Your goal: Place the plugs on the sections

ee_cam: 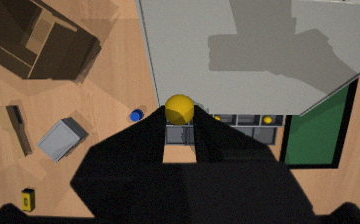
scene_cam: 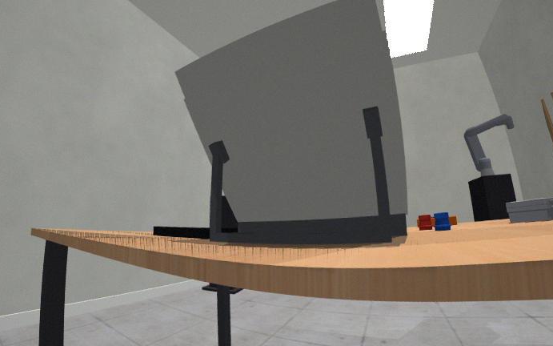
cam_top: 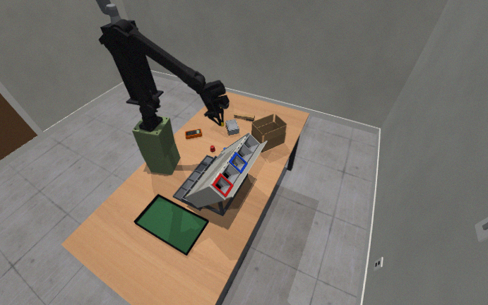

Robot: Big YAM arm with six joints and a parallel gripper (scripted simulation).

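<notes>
My gripper is shut on a yellow marble and hangs high over the table behind the funnel rig, near its far end. The rig's grey cover carries a red-banded funnel and a blue-banded funnel. The row of sections lies at the cover's foot, and two of them hold yellow marbles. The red plug and the blue plug stand on the table beside the rig; both also show in the exterior view, red and blue.
A cardboard box, a small grey box, an orange device and a brown tool lie at the table's far end. A green mat lies at the near end. The arm's green pedestal stands at the left edge.
</notes>
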